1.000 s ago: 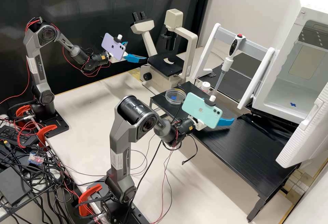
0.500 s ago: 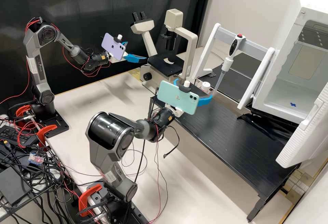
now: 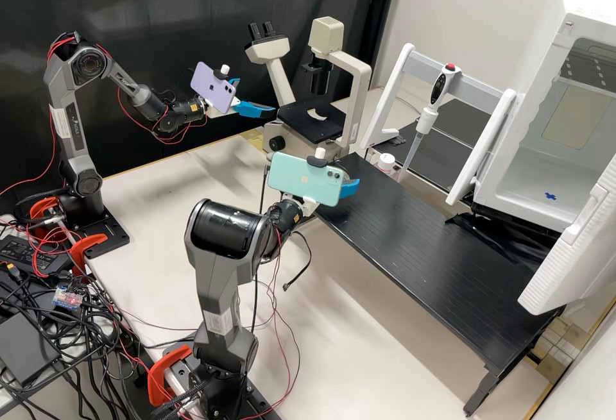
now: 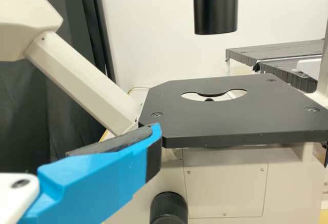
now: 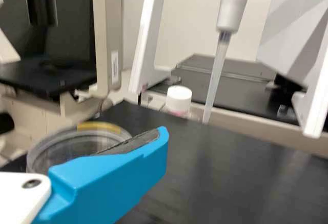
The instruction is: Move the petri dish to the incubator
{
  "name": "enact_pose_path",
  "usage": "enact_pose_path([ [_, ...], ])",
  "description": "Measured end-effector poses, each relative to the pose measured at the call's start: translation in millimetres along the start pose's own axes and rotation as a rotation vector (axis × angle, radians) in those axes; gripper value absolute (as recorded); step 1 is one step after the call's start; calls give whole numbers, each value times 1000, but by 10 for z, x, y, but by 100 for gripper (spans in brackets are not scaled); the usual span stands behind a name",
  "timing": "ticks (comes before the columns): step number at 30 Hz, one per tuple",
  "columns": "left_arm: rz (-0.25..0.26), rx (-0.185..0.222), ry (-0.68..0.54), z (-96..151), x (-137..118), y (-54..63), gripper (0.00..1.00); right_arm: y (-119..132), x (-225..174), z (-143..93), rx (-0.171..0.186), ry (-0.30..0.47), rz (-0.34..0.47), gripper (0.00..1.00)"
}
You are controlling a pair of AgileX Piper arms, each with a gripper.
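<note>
Left claw (image 3: 258, 95) gapes (right arm (image 3: 219, 276) bent).

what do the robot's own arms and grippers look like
The left arm and right arm are dark grey with black joints, white labels and thin red cables. The left gripper and right gripper are white and bright blue. Mounted near them are a lilac phone and a mint-green phone, respectively.

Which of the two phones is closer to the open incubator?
The mint green phone, by the low black table; the purple phone, before the black curtain, is farther.
</note>
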Motion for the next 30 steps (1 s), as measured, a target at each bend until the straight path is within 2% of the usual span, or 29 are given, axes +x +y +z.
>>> enact_pose_path([
  [3, 0, 0, 0, 0, 0, 0, 100, -67, 37, 69, 4, -37, -19, 100],
  [8, 0, 0, 0, 0, 0, 0, 100, -118, 67, 110, -1, -48, -25, 100],
  [9, 0, 0, 0, 0, 0, 0, 100, -119, 70, 112, 0, -46, -22, 0],
  [12, 0, 0, 0, 0, 0, 0, 100, -135, 80, 129, -1, -44, -12, 0],
  [21, 0, 0, 0, 0, 0, 0, 100, -161, 91, 175, 23, -59, -16, 0],
  [30, 0, 0, 0, 0, 0, 0, 100, -159, 94, 183, 18, -58, -19, 0],
])
